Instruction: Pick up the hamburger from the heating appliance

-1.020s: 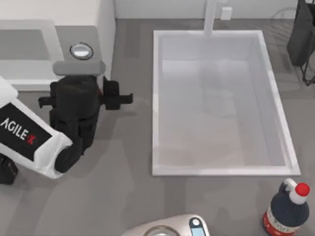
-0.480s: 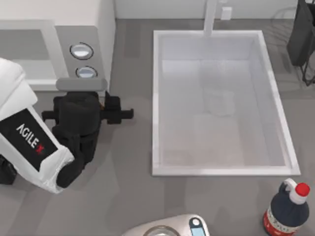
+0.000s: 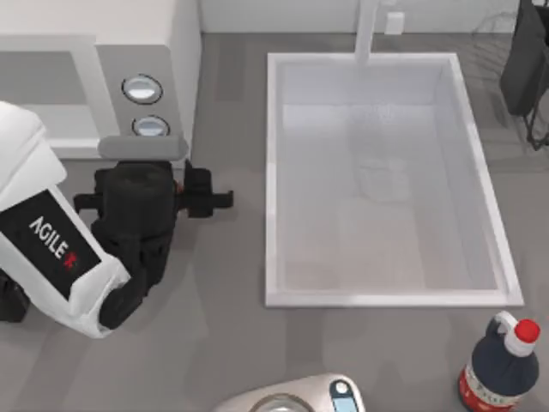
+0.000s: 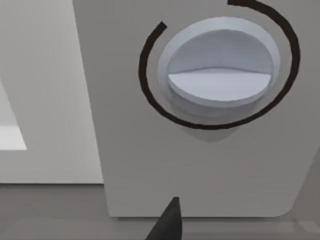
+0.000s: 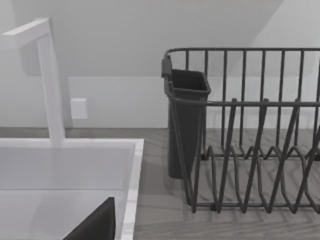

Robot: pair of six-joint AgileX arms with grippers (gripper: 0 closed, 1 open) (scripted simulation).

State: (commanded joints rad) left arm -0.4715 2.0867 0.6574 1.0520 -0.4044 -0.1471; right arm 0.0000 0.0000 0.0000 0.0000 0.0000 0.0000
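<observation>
Grey is the bench (image 3: 223,343), and on it I count one heating appliance (image 3: 94,51), one sink basin (image 3: 382,180), one dark bottle with a red cap (image 3: 502,365), one dish rack (image 5: 260,150) and one rounded silver device (image 3: 296,396) at the near edge. The heating appliance is a white box at the far left of the bench, with a grey control panel that carries two round silver dials (image 3: 142,88), one behind the other. In the left wrist view one dial (image 4: 220,70) is seen very close, ringed by a black arc, and a pale window area of the appliance lies beside the panel. The hamburger I cannot find in these views, so I cannot tell where it is. The left gripper (image 3: 141,148) is just in front of the control panel, near the lower dial; whether its fingers are open or closed I cannot tell. The white sink basin has one faucet (image 5: 47,80) at its far rim, against a pale wall. The dish rack is dark wire with a dark cup holder, at the far right, just beside the basin. A dark fingertip of the right gripper (image 5: 95,225) appears over the basin, and its fingers' state I cannot tell.
</observation>
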